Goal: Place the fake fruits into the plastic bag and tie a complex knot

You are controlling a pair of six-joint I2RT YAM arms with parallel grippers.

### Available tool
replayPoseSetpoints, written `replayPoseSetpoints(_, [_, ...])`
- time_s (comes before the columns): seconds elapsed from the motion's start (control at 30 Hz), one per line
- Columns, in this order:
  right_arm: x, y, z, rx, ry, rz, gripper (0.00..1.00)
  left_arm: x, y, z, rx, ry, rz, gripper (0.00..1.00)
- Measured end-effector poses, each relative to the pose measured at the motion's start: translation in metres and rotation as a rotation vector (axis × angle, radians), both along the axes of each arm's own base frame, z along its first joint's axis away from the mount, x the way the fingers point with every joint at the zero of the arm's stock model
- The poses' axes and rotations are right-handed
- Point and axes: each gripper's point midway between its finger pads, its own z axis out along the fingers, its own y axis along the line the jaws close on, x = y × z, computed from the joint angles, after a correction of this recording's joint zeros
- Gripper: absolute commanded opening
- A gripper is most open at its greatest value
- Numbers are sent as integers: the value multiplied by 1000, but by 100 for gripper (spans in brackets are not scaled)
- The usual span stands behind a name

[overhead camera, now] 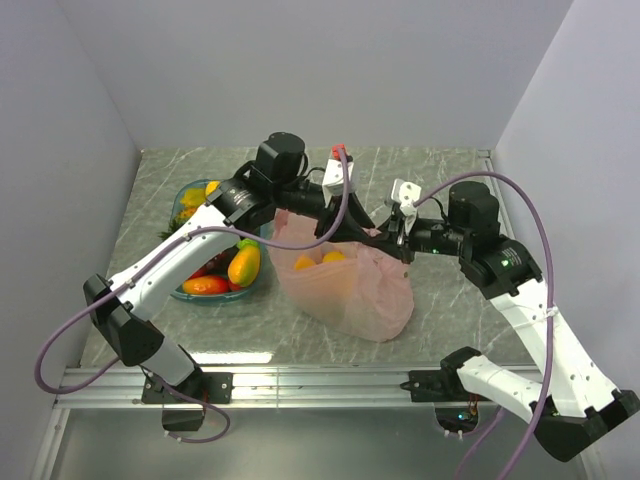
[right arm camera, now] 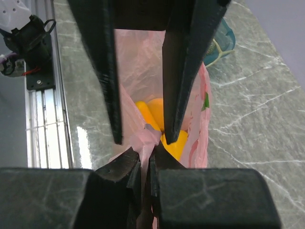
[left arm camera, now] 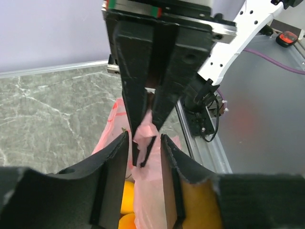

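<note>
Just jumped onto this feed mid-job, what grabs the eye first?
Both arms meet above the pink plastic bag at mid-table: the right gripper pinches a strip of its top edge, and the left gripper straddles that strip, fingers apart. Yellow-orange fruits show inside the bag, while a mango and other pieces lie in the teal tray on its left.
</note>
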Motion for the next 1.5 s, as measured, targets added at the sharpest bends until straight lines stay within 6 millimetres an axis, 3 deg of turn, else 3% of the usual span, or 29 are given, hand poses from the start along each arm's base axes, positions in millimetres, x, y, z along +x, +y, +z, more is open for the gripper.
replayPoseSetpoints(0.13, [-3,0,-4,-16,5,9,18,1,-3,-1,1,24,2,12])
replayPoseSetpoints(0.2, [-3,1,-5,-21,3,11,39,0,-3,2,-7,30,1,1])
replayPoseSetpoints(0.23, [-3,1,-6,-23,3,12,47,0,-4,3,-12,31,-4,0])
replayPoseSetpoints(0.27, [-2,0,-6,-26,0,5,64,-1,-5,4,-16,32,-8,0])
replayPoseSetpoints(0.43, [9,-8,-7,-38,3,-86,79,3,-7,9,-39,51,16,0])
replayPoseSetpoints(0.57, [12,-25,-16,-39,36,-205,83,30,0,7,-58,121,127,0])
replayPoseSetpoints(0.73, [9,-48,-44,-36,120,-335,82,80,17,24,-128,151,315,0])
replayPoseSetpoints(0.93, [22,-55,-78,-53,198,-395,76,87,14,37,-176,163,356,0])
replayPoseSetpoints(1.03, [45,-56,-89,-64,205,-423,67,90,14,42,-198,160,368,0])
replayPoseSetpoints(1.13, [84,-65,-103,-76,206,-467,48,92,14,47,-214,153,383,0])
replayPoseSetpoints(1.17, [95,-68,-106,-83,214,-472,37,93,14,48,-218,151,389,0])
replayPoseSetpoints(1.27, [129,-66,-95,-78,201,-444,28,95,15,50,-227,145,402,0])
replayPoseSetpoints(1.33, [148,-57,-75,-60,161,-396,33,98,15,52,-234,139,416,0])
replayPoseSetpoints(1.37, [152,-53,-66,-53,139,-371,45,100,16,53,-238,136,425,0])
replayPoseSetpoints(1.5, [140,-52,-41,-50,62,-318,71,105,17,54,-246,129,454,0])
